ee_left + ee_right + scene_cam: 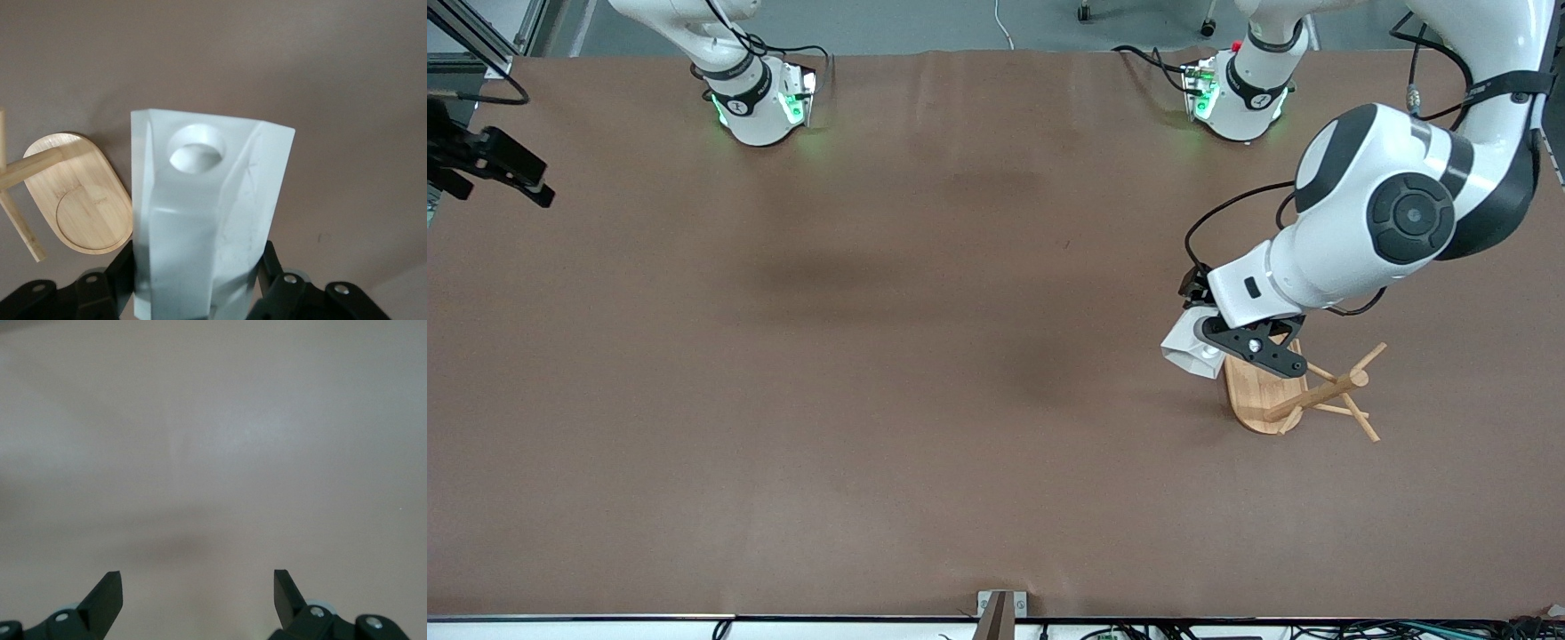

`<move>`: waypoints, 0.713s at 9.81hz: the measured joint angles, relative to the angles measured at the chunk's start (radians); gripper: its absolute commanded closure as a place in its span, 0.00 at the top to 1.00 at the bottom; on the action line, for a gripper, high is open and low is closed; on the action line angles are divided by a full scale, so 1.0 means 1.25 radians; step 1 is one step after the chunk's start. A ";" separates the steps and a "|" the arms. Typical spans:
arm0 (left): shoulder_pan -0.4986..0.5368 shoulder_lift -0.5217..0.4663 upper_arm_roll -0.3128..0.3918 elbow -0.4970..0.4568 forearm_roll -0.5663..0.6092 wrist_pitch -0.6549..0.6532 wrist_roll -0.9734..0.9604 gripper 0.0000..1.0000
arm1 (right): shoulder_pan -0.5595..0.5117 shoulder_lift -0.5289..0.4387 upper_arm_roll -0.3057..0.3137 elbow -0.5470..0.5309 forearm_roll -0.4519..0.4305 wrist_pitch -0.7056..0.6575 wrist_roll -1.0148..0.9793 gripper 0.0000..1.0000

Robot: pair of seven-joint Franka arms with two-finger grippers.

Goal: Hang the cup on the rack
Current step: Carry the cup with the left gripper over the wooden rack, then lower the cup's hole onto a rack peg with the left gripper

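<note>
My left gripper point(1209, 342) is shut on the white faceted cup point(1187, 348) and holds it in the air, over the table right beside the rack's base. In the left wrist view the cup point(207, 220) fills the middle between the black fingers point(107, 283), its round-holed handle point(197, 150) facing the camera. The bamboo rack point(1263, 396) stands toward the left arm's end of the table, its post point(1320, 393) and thin pegs pointing away from the cup. Its oval base point(80, 200) also shows in the left wrist view. My right gripper point(525, 178) moves open and empty at the right arm's end, over bare table point(198, 587).
The brown table point(925, 356) stretches wide between the two arms. Both arm bases point(760, 102) stand along the edge farthest from the front camera. A small bracket point(1000, 613) sits at the nearest table edge.
</note>
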 measured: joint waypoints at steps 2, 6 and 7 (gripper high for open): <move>0.002 -0.040 0.055 -0.073 -0.066 0.047 0.050 0.00 | -0.006 0.032 -0.004 0.048 -0.001 -0.036 0.000 1.00; 0.008 -0.066 0.118 -0.156 -0.087 0.124 0.124 0.00 | -0.011 0.106 -0.005 0.133 -0.005 -0.100 0.000 1.00; 0.009 -0.065 0.130 -0.168 -0.087 0.143 0.146 0.00 | -0.011 0.107 -0.005 0.135 -0.006 -0.101 0.000 1.00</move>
